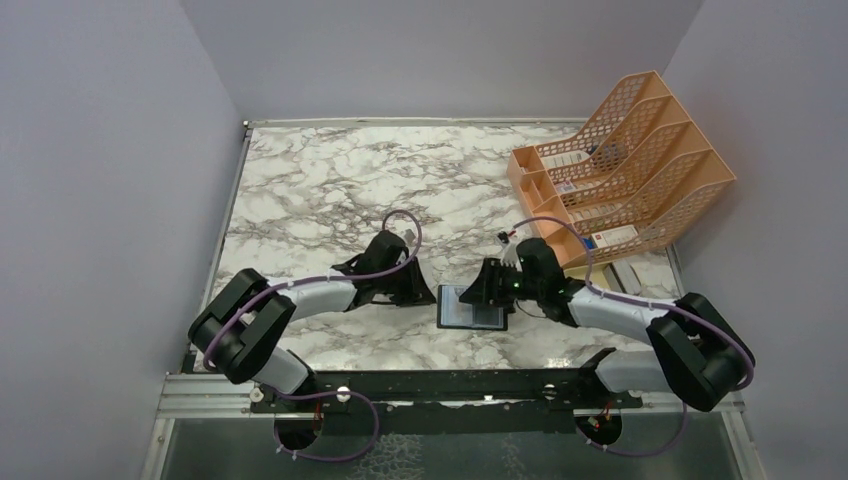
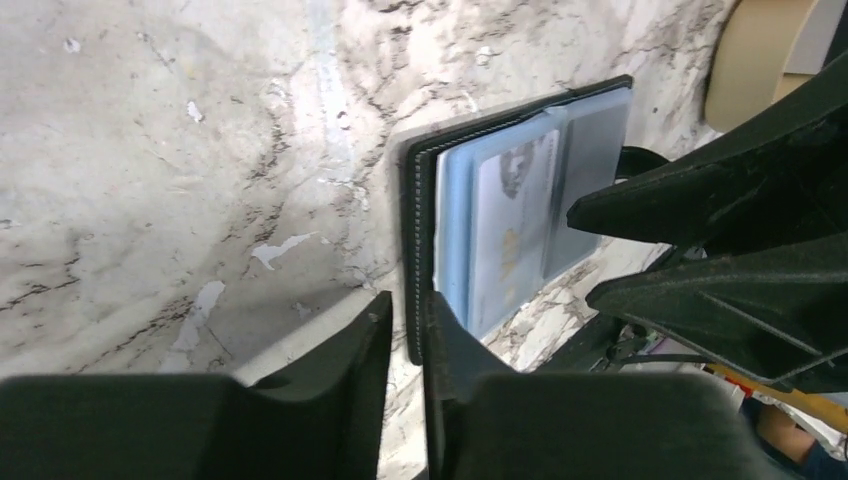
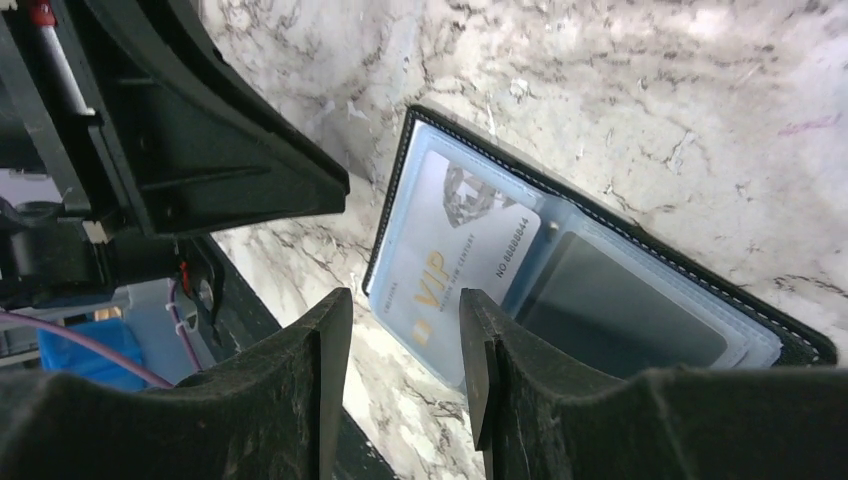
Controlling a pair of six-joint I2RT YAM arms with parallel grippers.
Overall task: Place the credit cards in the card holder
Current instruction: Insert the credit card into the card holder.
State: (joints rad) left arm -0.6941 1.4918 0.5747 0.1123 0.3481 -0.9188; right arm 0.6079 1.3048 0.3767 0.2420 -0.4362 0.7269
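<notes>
The black card holder [image 1: 470,307] lies open on the marble between my two grippers, its clear blue-tinted sleeves facing up. A whitish credit card [image 3: 455,250] printed "VIP" sits in the left sleeve, its near end reaching the sleeve's mouth; the left wrist view shows the same card [image 2: 510,230]. My left gripper [image 2: 408,305] straddles the holder's stitched black edge [image 2: 416,220]; its jaws are barely apart, with a sliver of marble showing beside the edge. My right gripper [image 3: 405,300] is open just short of the card's near end, nothing between its fingers [image 3: 330,340].
An orange mesh file rack [image 1: 625,160] with white boxes stands at the back right. A tan dish [image 2: 760,50] lies beyond the holder. The table's front rail [image 1: 450,385] runs close behind both grippers.
</notes>
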